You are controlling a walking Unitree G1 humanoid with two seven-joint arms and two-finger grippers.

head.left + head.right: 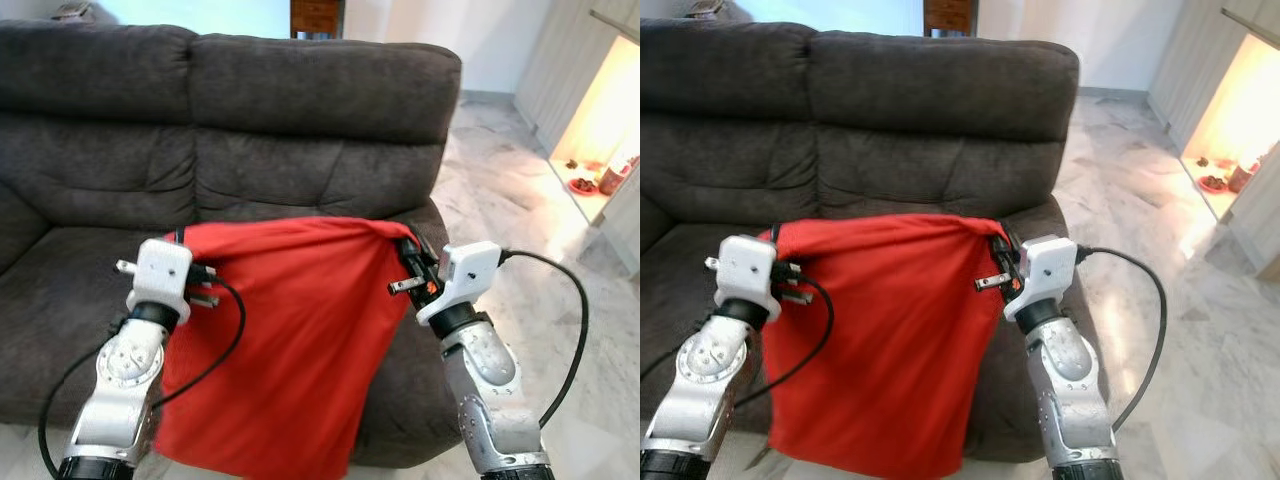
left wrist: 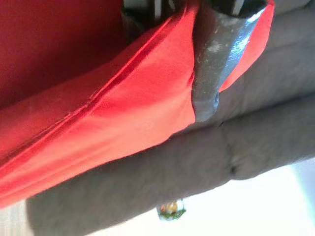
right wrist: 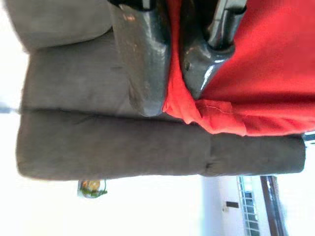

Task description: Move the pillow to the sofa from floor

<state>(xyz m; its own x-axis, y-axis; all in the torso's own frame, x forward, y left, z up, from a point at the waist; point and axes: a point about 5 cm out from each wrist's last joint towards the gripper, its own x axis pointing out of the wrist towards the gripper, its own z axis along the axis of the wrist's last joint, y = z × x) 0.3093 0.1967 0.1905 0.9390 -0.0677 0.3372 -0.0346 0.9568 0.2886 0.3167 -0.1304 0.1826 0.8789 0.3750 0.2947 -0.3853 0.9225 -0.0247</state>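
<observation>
Item: red pillow point(image 1: 290, 340), a flat fabric-cased cushion, held aloft by its top edge in front of the dark grey sofa point(image 1: 300, 90), its lower part hanging down across the sofa's front and clear of the seat. Holders: left claw point(image 1: 182, 240) pinching the upper left corner; right claw point(image 1: 408, 255) pinching the upper right corner, the cloth bunched there. In the right wrist view both black fingers point(image 3: 142, 64) close on a fold of red fabric; in the left wrist view one finger point(image 2: 211, 64) lies over the seamed edge, the other being hard to make out, so the grip on that side is probably firm but less certain. Handling: soft, limp and apparently light; it sags between the two holds and folds rather than keeps shape; the cloth looks smooth and may slip from a narrow pinch. Best taken at the seamed corners, as now, with the top edge kept taut. Surroundings: pale marble floor point(image 1: 520, 210) on the robot's right. Status, judged: lifted, not yet laid on the seat.
</observation>
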